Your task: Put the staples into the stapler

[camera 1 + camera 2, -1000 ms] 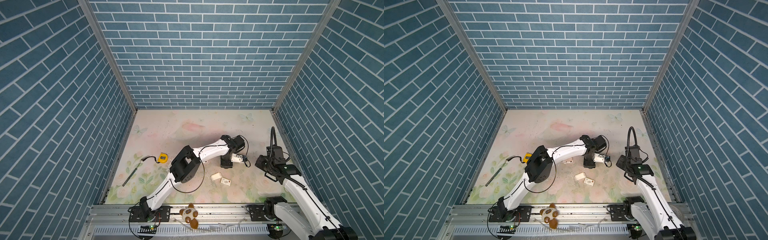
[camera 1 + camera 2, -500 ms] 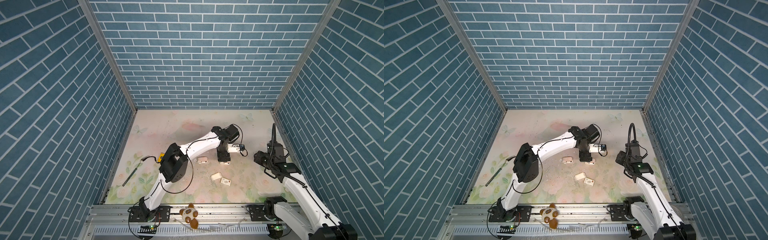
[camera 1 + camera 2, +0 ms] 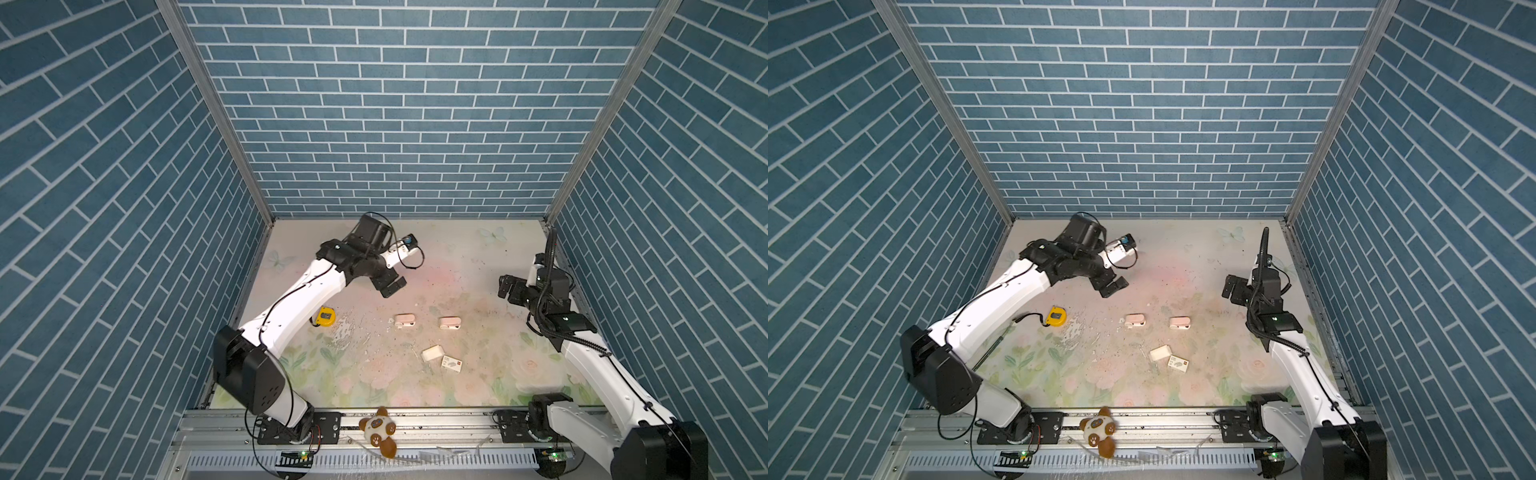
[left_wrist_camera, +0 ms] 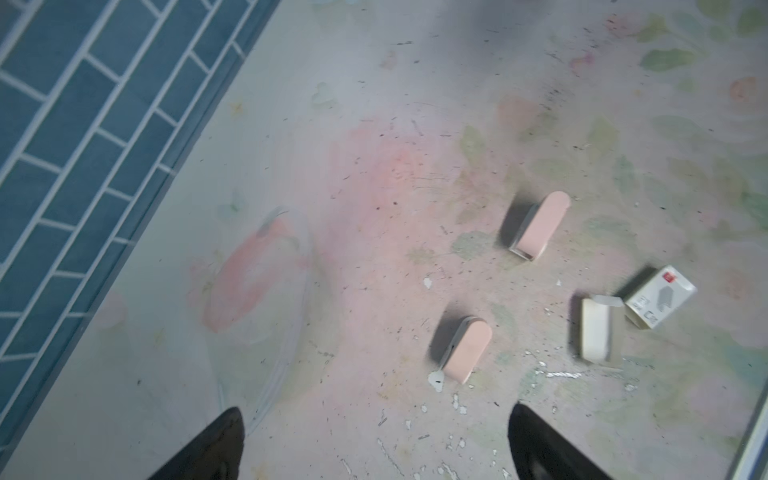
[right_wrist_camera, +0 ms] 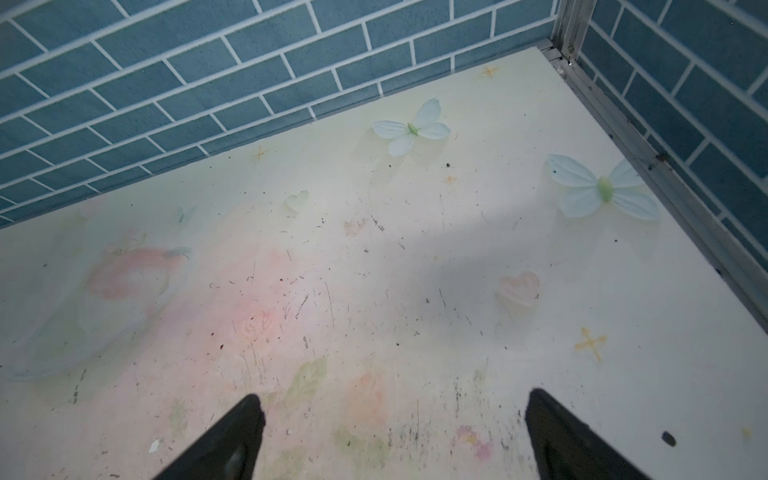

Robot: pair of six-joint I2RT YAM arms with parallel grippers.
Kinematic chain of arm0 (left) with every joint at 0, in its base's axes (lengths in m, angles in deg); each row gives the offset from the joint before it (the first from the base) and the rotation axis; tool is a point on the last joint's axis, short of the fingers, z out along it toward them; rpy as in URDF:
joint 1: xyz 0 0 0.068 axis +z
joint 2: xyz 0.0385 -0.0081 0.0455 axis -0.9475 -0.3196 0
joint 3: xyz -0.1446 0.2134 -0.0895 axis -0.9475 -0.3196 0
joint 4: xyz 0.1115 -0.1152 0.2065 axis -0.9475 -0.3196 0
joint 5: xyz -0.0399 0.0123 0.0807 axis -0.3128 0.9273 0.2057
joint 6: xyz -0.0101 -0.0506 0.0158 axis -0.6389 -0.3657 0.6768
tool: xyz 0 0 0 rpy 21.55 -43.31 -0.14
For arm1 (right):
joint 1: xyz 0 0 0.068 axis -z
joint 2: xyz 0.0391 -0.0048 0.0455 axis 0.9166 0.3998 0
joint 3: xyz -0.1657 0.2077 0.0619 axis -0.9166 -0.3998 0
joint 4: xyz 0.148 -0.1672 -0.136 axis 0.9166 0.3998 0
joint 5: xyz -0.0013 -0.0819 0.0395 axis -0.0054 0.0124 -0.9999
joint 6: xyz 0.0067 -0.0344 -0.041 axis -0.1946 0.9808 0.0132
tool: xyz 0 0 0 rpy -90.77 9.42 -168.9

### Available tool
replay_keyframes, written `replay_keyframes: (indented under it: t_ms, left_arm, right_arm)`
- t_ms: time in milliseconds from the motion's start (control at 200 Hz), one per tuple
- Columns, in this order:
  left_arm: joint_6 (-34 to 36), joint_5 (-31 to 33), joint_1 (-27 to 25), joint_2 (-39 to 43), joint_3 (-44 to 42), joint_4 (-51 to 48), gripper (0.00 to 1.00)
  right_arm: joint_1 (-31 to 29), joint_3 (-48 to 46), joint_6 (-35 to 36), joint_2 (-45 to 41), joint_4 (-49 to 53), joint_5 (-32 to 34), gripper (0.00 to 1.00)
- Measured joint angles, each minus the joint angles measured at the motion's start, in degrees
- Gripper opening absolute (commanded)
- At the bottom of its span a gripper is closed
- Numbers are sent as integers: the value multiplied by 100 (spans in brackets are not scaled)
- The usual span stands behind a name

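Both arms have drawn away from the pink staplers [image 3: 405, 321]; fingers of left gripper [image 3: 394, 288] and right gripper [image 3: 508, 289] gape empty. Staples' white tray [image 3: 432, 353] lies slantwise on the tabletop [image 3: 457, 266], frontward, seemingly nearer the left.

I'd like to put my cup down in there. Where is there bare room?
Bare: the far strip of table along the back wall, and the near strip by the rail. Crowded: the middle, with two pink staplers, white tray, sleeve; yellow tape measure on the left.
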Motion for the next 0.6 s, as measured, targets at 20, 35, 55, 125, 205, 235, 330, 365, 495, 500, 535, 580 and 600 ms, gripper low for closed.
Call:
replay_keyframes:
  t_ms: [20, 35, 55, 125, 205, 235, 330, 365, 495, 500, 535, 580, 600]
  left_arm:
    - [-61, -4, 136, 133, -214, 136, 100]
    - [-98, 4, 219, 214, -356, 212, 100]
    - [-162, 4, 358, 348, -577, 343, 100]
    - [-376, -33, 780, 767, -1351, 824, 100]
    - [-610, -98, 1287, 1307, -2330, 1451, 99]
    - [-688, -131, 1493, 1534, -2739, 1746, 100]
    - [-798, -186, 2006, 2131, -3757, 2450, 100]
    - [-817, -221, 2155, 2260, -4028, 2664, 100]
    - [-986, -555, 2839, 2494, -4957, 3709, 99]
    - [-994, -564, 2861, 2498, -4983, 3744, 99]
    - [-1091, -664, 3097, 2522, -5270, 4138, 100]
    - [-1235, -721, 3335, 2516, -5635, 4712, 100]
    - [-1296, -737, 3429, 2505, -5805, 4970, 100]
  right_arm:
    - [2, -7, 48, 52, -74, 35, 99]
    - [2, -9, 72, 83, -122, 59, 99]
    - [11, -28, 122, 133, -221, 103, 99]
    - [59, -146, 289, 256, -564, 264, 99]
    - [177, -334, 431, 396, -918, 424, 99]
    - [221, -415, 470, 455, -1062, 476, 99]
    - [361, -745, 658, 654, -1578, 699, 99]
    - [409, -905, 730, 715, -1812, 774, 99]
    - [669, -1508, 894, 1005, -2793, 925, 99]
    - [678, -1523, 896, 1016, -2820, 927, 99]
    - [756, -1676, 914, 1150, -3134, 922, 99]
    - [828, -1818, 938, 1303, -3477, 916, 99]
    - [861, -1873, 942, 1373, -3626, 914, 99]
